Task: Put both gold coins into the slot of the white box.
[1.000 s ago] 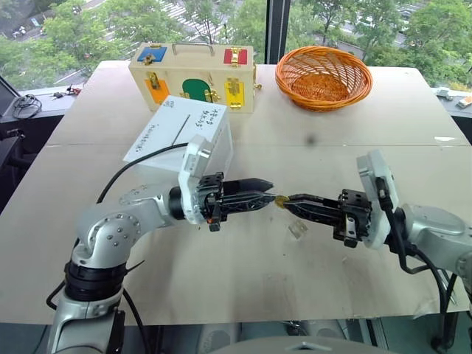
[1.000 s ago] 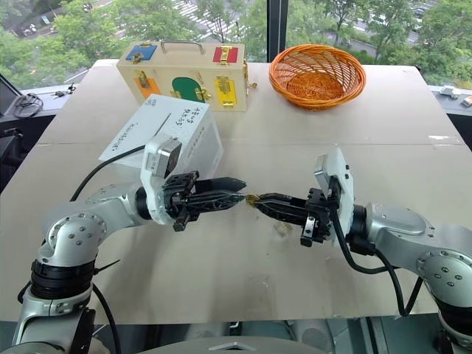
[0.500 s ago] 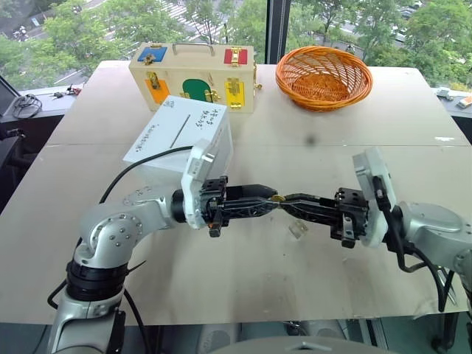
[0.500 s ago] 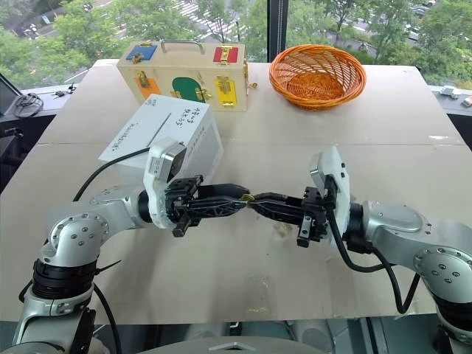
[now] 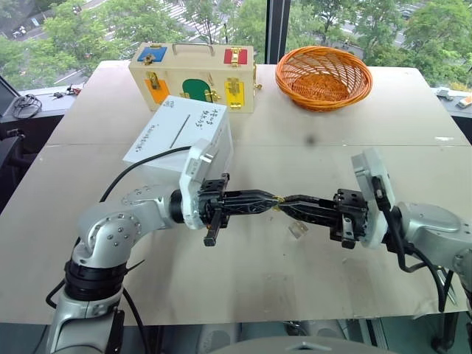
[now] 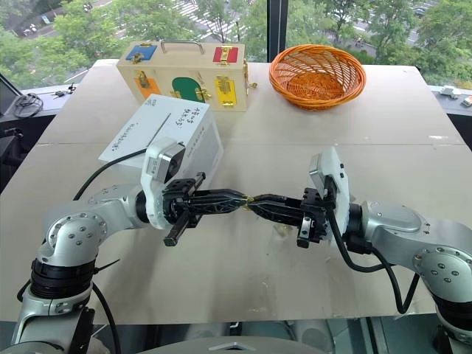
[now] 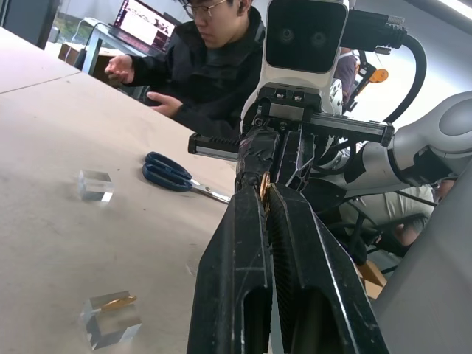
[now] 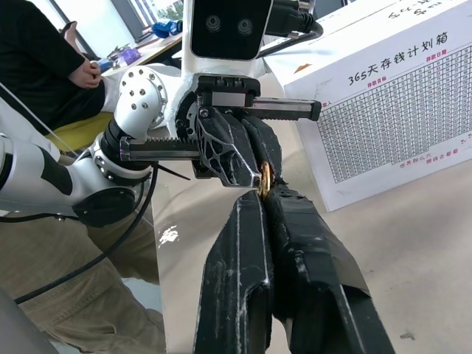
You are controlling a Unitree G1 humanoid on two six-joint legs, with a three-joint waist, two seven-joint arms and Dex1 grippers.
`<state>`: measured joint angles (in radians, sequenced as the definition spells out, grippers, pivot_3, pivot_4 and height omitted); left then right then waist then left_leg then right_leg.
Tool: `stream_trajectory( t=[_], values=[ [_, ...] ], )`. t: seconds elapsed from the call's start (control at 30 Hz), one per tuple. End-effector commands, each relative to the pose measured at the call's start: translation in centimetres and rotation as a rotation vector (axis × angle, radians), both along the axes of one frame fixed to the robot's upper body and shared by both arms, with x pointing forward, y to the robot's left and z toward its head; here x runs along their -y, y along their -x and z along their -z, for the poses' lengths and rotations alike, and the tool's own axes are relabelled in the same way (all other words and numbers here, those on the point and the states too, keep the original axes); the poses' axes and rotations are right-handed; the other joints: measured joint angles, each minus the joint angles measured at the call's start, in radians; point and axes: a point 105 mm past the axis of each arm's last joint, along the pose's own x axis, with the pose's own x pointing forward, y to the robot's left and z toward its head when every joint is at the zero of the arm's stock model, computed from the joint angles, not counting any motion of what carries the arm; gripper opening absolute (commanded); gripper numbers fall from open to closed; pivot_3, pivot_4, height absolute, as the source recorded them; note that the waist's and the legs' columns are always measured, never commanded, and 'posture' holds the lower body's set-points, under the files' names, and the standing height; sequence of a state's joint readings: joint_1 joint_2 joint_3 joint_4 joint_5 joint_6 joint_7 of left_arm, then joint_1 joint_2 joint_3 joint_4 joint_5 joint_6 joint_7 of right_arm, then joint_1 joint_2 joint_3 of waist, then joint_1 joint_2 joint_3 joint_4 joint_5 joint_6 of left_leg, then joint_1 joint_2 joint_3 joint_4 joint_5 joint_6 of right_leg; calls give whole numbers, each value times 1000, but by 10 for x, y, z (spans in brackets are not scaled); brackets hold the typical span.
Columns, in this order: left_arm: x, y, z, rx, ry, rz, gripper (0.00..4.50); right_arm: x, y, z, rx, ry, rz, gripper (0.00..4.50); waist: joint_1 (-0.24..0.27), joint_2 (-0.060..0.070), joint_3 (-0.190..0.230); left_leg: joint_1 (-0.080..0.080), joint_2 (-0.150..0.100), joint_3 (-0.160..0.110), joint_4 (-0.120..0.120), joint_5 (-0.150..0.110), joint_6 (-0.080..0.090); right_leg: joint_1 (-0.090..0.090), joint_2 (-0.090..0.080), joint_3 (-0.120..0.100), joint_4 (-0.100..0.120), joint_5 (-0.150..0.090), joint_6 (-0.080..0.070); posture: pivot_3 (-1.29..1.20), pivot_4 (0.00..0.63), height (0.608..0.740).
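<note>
A gold coin [image 5: 279,198] hangs above the tabletop [image 5: 243,280], pinched edge-on between the tips of both grippers, which meet nose to nose. The left gripper [image 5: 273,199] points toward the right one, its fingers [image 7: 243,243] closed on the coin; the right gripper [image 5: 284,202] points back at it, its fingers [image 8: 243,251] also closed on the same coin. In the left wrist view a second coin [image 7: 118,302] lies on a small clear block [image 7: 110,321] on the tabletop, near another clear block [image 7: 96,184] and blue scissors [image 7: 173,175]. The white box [image 5: 181,136] stands just behind the left arm, its thin dark slot [image 5: 180,130] on the top face, well apart from the held coin. Behind the box is a cream wooden case [image 5: 193,75] with coloured doors, and beside that an orange wicker basket [image 5: 323,77]. A person in a dark top [image 7: 199,66] sits off to the right of the tabletop.
</note>
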<state>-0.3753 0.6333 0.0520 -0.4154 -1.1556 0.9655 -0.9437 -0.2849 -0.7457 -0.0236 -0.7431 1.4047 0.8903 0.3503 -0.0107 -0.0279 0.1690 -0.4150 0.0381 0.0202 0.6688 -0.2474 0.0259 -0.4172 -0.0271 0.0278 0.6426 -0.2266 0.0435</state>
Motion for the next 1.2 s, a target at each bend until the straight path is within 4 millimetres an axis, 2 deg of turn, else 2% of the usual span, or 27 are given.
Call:
stream_trajectory(
  t=[0.03, 0.07, 0.17, 0.3, 0.4, 0.47, 0.6, 0.73, 0.83, 0.97, 1.0, 1.2],
  values=[
    [5, 10, -8, 25, 14, 56, 57, -3, 7, -11, 37, -41, -34, 0, 0, 0, 0, 0, 0, 0, 0, 0, 0, 0, 0, 0, 0, 0, 0, 0, 150, 740],
    [5, 10, -9, 23, 18, 56, 57, -2, 4, -12, 40, -47, -18, 0, 0, 0, 0, 0, 0, 0, 0, 0, 0, 0, 0, 0, 0, 0, 0, 0, 150, 740],
    [2, 11, -12, 22, 25, 51, 0, 1, 0, -13, 43, -48, 2, 827, 0, 0, 0, 0, 0, 0, 0, 0, 0, 0, 0, 0, 0, 0, 0, 0, 150, 740],
    [-4, 10, -15, 22, 25, 29, 0, 7, -1, -12, 51, -34, 32, 2343, 0, 0, 0, 0, 0, 0, 0, 0, 0, 0, 0, 0, 0, 0, 0, 0, 150, 740],
    [-8, 10, -19, 26, 30, -1, 0, 15, -1, -11, 74, -4, 66, 3760, 1, 0, 0, 0, 0, 0, 0, 0, 0, 0, 0, 0, 0, 0, 1, 0, 150, 740],
    [-11, 9, -22, 32, 33, -29, 0, 22, 0, -11, 106, 22, 92, 4482, 1, 0, 0, 0, 0, 0, 0, 0, 0, 0, 0, 0, 0, 0, 0, 0, 150, 740],
    [-22, 1, -36, 80, 43, -152, 0, 46, 4, -15, 254, 144, 183, 4482, 6, 0, 0, 0, 0, 0, 0, 0, 0, 0, 0, 0, 0, 0, 1, 0, 150, 740],
    [-36, -10, -65, 165, 83, -343, 0, 63, 10, -25, 319, 144, 200, 4482, 8, 0, 0, 1, 0, -1, 0, 0, 0, 1, 0, -1, 0, 0, 1, 0, 150, 740],
    [-51, -22, -96, 250, 120, -541, 0, 71, 9, -28, 341, 141, 203, 4482, 7, -1, 0, 2, 0, -1, 1, 0, 0, 3, 0, -1, 0, -1, 3, 0, 150, 740],
    [-78, -51, -122, 470, -124, -994, 0, 75, -1, -28, 375, 165, 206, 4482, 7, -2, 1, 2, 0, -1, 2, 0, 0, 4, 0, -1, 0, -1, 3, 0, 150, 740],
    [-86, -57, -124, 512, -195, -1107, 0, 75, -3, -30, 384, 159, 198, 4482, 7, -2, 1, 3, -1, 0, 2, 0, 0, 4, 0, 0, 0, 0, 2, 0, 150, 740],
    [-97, -63, -108, 565, -420, -1374, 0, 69, -12, -42, 463, 136, 113, 4482, 7, -2, 1, 2, -1, 0, 1, 0, 0, 3, 0, 0, 0, 2, 3, 0, 150, 740]
  ],
)
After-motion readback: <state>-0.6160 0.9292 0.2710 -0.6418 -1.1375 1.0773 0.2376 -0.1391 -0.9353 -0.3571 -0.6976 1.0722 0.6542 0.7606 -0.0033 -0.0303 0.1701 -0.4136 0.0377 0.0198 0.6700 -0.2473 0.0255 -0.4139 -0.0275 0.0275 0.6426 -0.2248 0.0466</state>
